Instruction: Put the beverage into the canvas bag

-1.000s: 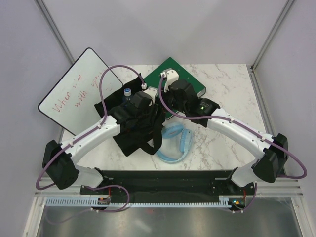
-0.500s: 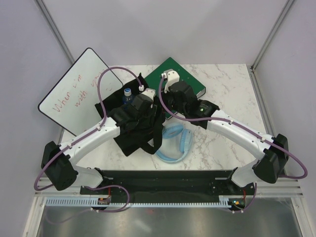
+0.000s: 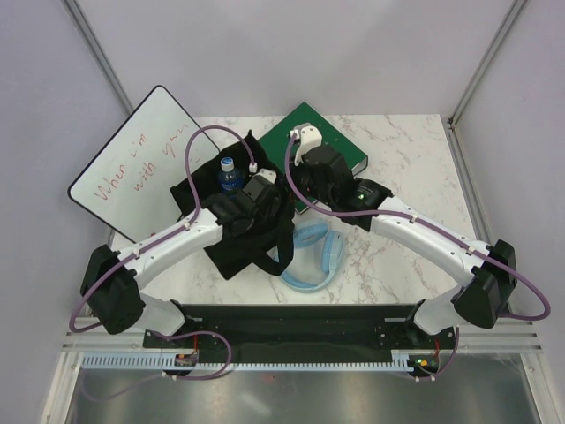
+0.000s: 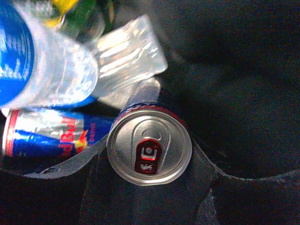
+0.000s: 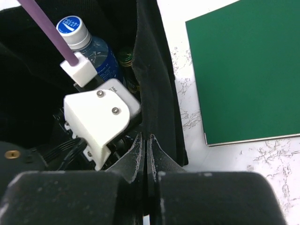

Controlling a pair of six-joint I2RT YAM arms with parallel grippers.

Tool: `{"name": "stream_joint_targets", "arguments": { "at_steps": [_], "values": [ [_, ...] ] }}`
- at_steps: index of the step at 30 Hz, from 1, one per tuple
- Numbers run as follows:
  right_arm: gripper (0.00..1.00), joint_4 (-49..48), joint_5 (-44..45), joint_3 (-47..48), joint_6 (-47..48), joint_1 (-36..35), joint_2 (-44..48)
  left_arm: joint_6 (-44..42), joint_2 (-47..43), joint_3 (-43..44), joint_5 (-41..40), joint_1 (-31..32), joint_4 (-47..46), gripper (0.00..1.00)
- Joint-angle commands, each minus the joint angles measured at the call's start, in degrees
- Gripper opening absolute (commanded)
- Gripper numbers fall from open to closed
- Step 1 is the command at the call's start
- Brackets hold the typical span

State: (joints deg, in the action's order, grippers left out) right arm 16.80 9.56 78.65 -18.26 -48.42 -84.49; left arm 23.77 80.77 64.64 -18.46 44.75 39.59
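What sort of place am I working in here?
Probably a lab robot test booth, not a home: plain walls on metal frame posts, a marble-pattern table, and staged props such as a whiteboard and green binder.

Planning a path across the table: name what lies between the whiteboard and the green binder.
The top view shows the canvas bag between the whiteboard and green binder, a blue-capped water bottle sticking out of it.

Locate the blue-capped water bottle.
The water bottle sits left of centre in the top view, inside the open canvas bag, between the whiteboard and the green binder.
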Motion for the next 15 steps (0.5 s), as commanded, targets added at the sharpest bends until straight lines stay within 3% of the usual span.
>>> {"name": "stream_joint_targets", "arguments": {
  "at_steps": [1, 15],
  "values": [
    [0.0, -5.2, 1.3, 0.6, -0.2, 0.1, 2.1, 4.4, -0.2, -1.5, -0.8, 0.3, 0.7, 0.02],
    [0.0, -6.2, 0.9, -0.5, 0.0, 0.1, 2.6, 6.2, 3.8, -2.9, -2.0, 0.3, 0.7, 0.08]
  ]
}}
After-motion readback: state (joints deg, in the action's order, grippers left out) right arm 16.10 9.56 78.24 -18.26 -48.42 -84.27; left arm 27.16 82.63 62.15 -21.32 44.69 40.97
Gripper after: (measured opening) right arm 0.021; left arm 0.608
